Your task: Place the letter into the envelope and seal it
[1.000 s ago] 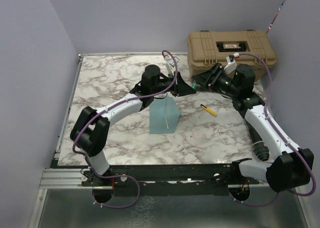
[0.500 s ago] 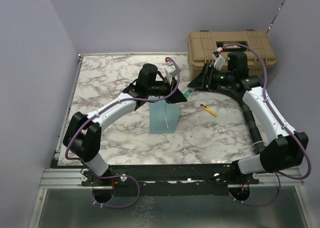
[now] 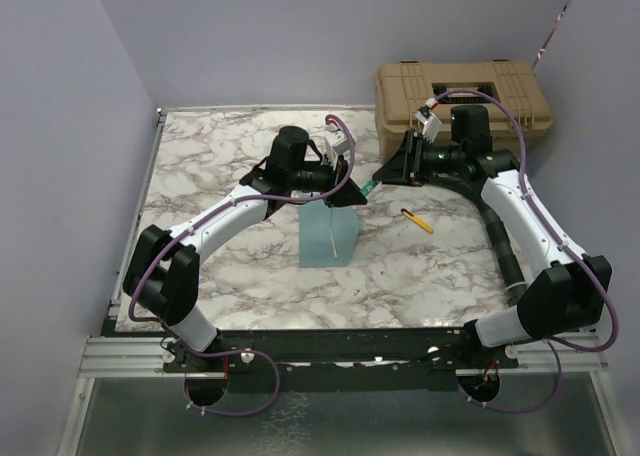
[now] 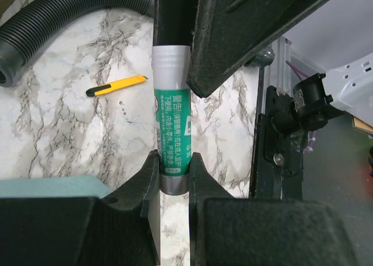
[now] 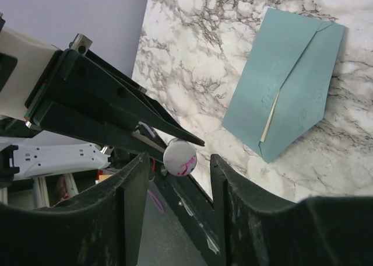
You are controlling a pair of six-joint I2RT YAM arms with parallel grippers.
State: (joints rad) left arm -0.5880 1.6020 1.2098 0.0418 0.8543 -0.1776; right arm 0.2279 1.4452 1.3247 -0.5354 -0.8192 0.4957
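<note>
From above, your envelope [image 3: 328, 234] lies flat on the bench [image 3: 210, 166], with the left tool [image 3: 357, 192] and right tool [image 3: 386, 174] raised over its far end. At the left wrist, the left tool is clenched on a glue stick [image 4: 172, 114]. At the right wrist, the right tool stands released, straddling the stick's tip; a cream sliver suggests the letter [image 5: 268, 118] is inside, so gluing and sealing remain

Bright even diffuse light, faint soft shadows on marble table [image 3: 215, 156], left pincer [image 4: 173, 164] slightly blurred close-up.
</note>
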